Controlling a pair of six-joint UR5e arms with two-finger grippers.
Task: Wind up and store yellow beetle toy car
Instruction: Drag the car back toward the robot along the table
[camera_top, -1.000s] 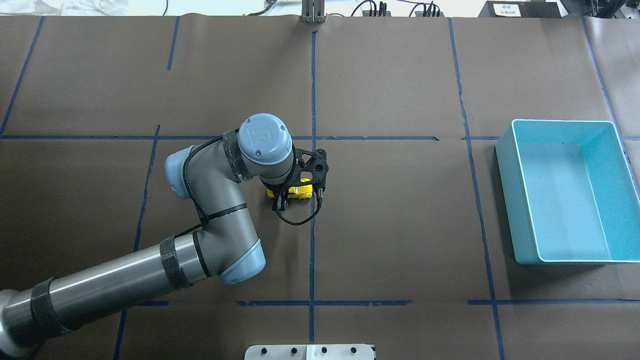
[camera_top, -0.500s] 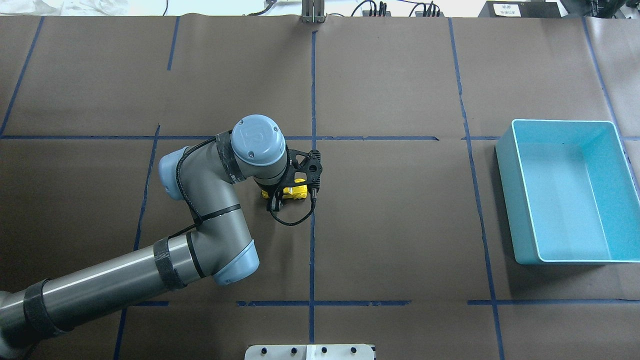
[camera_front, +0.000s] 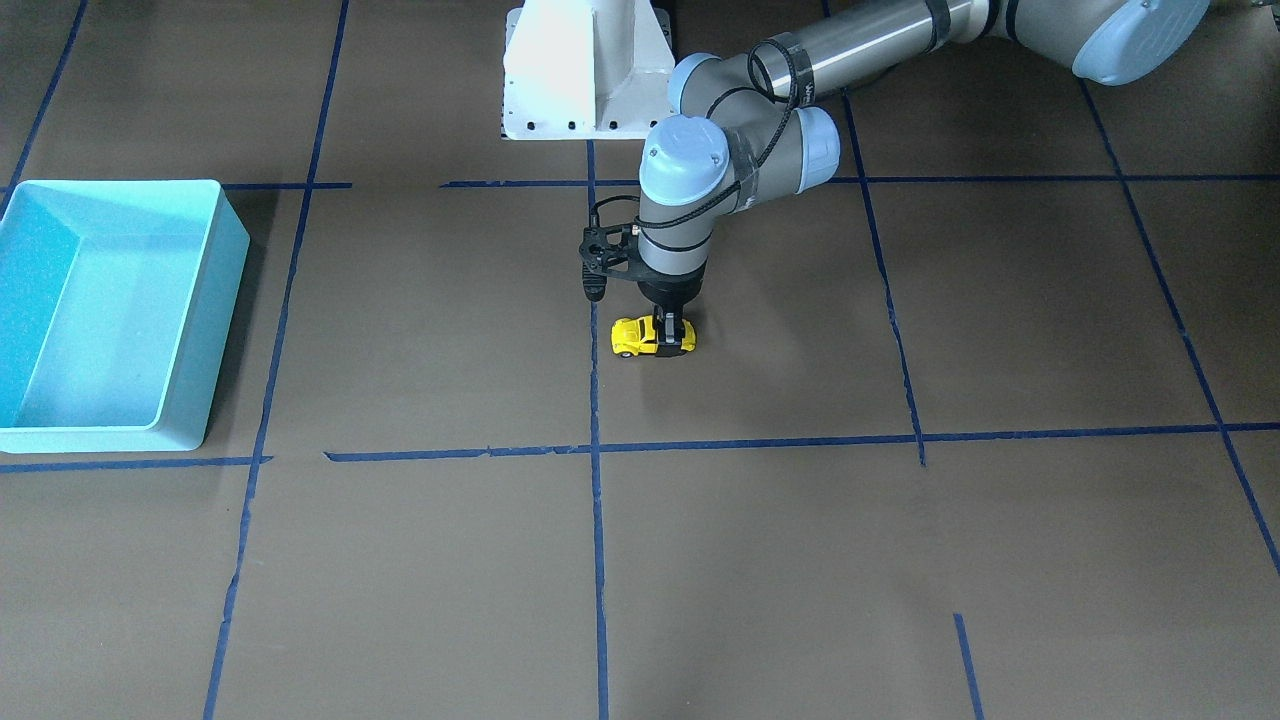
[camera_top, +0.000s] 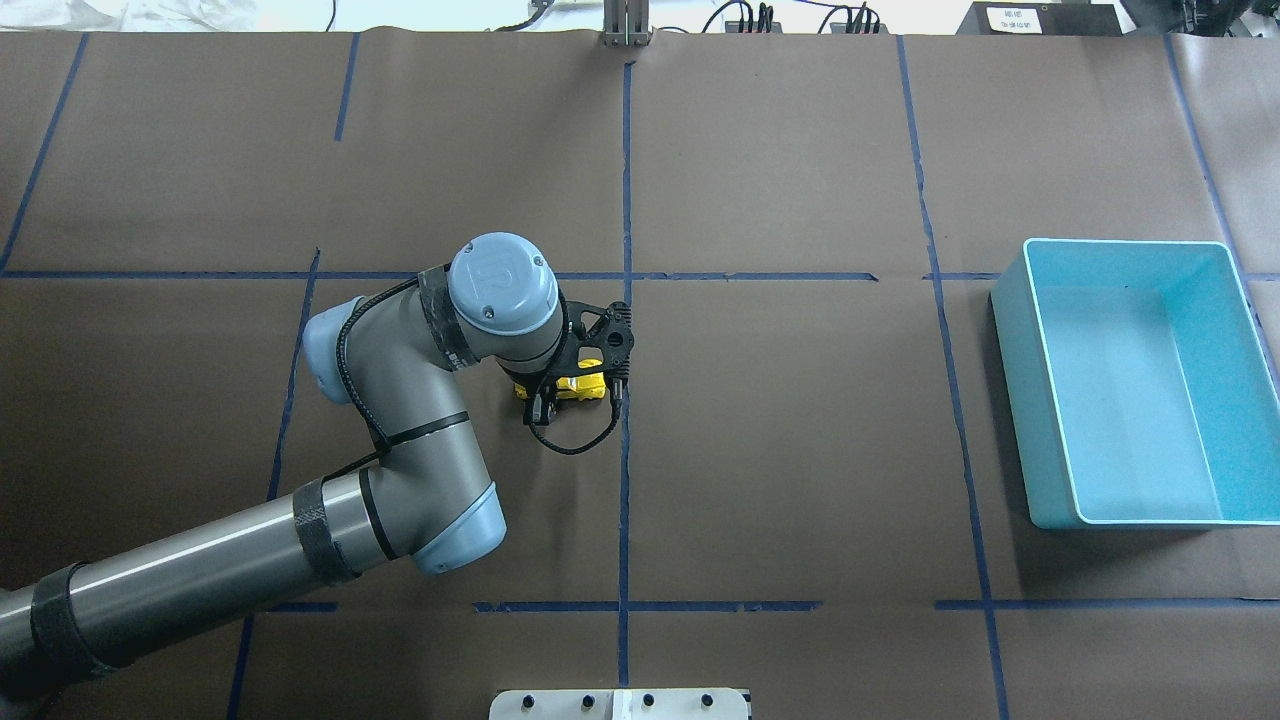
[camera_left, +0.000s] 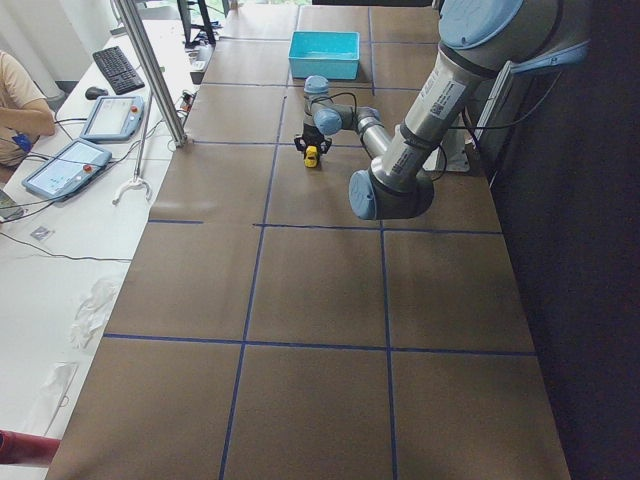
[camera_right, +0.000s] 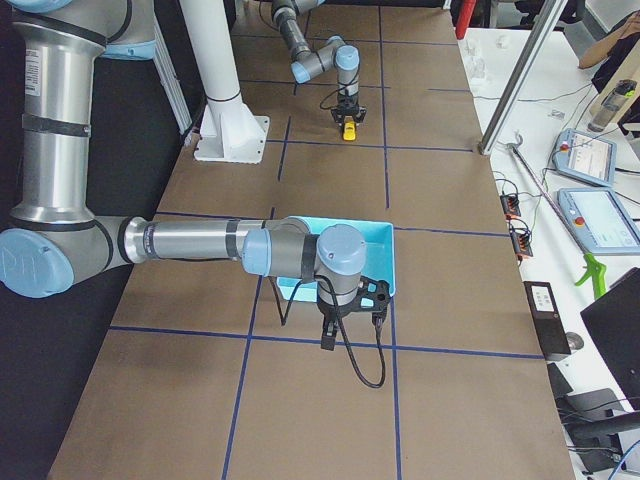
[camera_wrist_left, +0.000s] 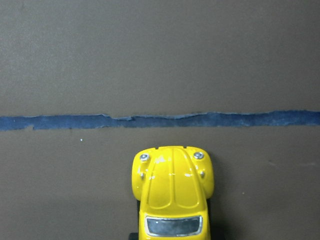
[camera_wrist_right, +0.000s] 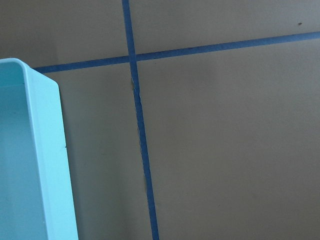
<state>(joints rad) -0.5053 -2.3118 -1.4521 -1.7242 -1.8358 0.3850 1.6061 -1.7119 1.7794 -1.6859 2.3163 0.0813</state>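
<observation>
The yellow beetle toy car (camera_front: 638, 336) sits on its wheels on the brown table, just beside a blue tape line. My left gripper (camera_front: 675, 338) points straight down and is shut on the car's rear half. In the overhead view the car (camera_top: 582, 385) shows partly under the left wrist. The left wrist view shows its hood and windscreen (camera_wrist_left: 172, 192) facing a tape line. My right gripper (camera_right: 328, 338) shows only in the exterior right view, beside the turquoise bin (camera_right: 386, 240); I cannot tell whether it is open or shut.
The turquoise bin (camera_top: 1015, 400) stands empty at the table's right side, far from the car. Its wall also shows in the right wrist view (camera_wrist_right: 30, 165). The robot's white base plate (camera_front: 585, 70) is at the near edge. Blue tape lines cross the table.
My left arm has moved toward the overhead view's left, dragging the gripped car along the table away from the central tape line.
</observation>
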